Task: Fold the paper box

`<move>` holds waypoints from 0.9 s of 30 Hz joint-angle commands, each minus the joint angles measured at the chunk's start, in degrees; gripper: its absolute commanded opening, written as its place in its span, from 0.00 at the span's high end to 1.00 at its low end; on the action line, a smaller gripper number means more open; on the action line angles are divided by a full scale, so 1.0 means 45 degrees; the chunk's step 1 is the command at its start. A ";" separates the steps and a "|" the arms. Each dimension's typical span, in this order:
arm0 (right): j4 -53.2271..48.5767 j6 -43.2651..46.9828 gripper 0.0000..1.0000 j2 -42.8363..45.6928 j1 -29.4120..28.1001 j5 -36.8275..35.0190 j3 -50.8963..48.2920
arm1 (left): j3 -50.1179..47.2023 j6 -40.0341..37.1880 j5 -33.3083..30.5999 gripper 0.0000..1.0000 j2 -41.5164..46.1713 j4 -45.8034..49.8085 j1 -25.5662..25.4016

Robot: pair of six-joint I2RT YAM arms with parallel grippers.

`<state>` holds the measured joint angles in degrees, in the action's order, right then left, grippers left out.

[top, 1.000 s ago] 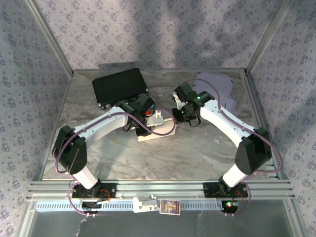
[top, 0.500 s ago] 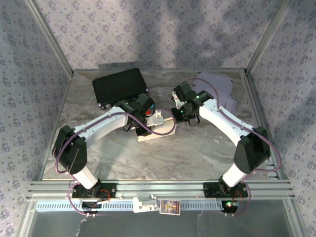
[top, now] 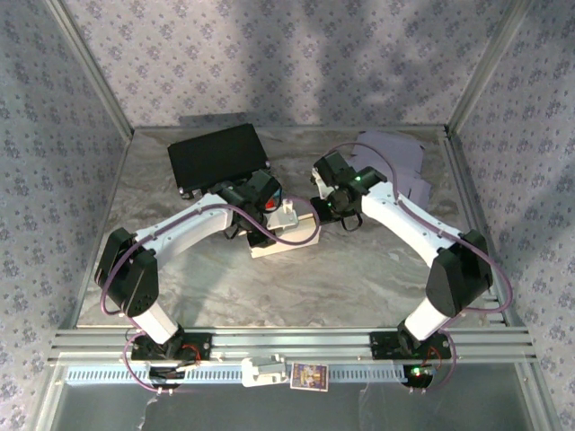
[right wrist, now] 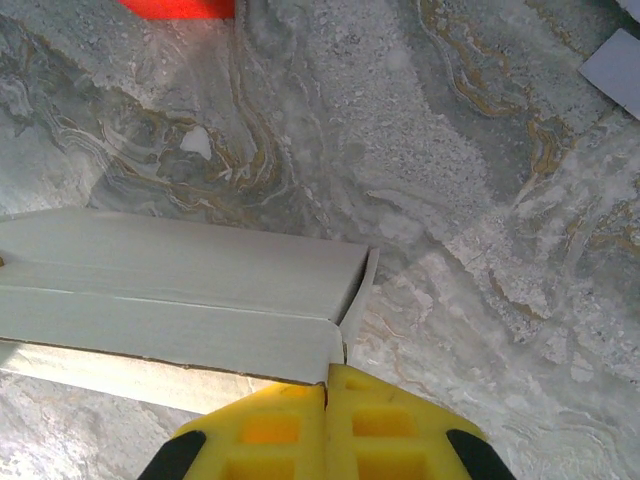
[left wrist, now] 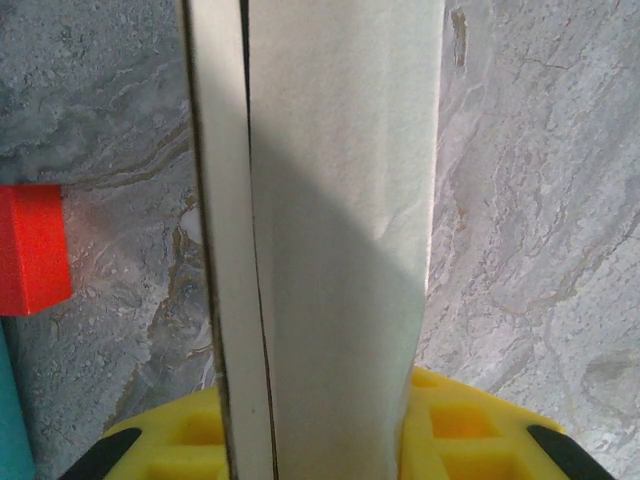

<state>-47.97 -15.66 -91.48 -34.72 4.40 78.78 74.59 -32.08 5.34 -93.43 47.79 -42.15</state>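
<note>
Right wrist: right gripper closed, seemingly nipping a corner of the paper box; left gripper clamps a wall; light, crease-prone card; hold edges.

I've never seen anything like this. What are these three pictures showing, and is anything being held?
Two robot arms stand bolted to a marble-patterned table. The wide picture looks down from above; the other two come from cameras on each wrist, their yellow fingers at the bottom. On the table: a white paper box, a black tray, pale purple sheets, a red block. The left gripper clamps a box panel; the right gripper is shut on its corner flap.
</note>
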 commanded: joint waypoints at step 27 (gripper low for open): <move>0.1645 -0.0491 1.00 0.1570 -0.1167 -0.2320 -0.2898 | -0.0932 0.3377 -0.0109 0.49 0.1271 -0.0733 0.0396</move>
<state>-36.64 -16.82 -84.20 -39.42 -4.38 67.37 71.22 -20.64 4.69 -90.76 45.50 -40.75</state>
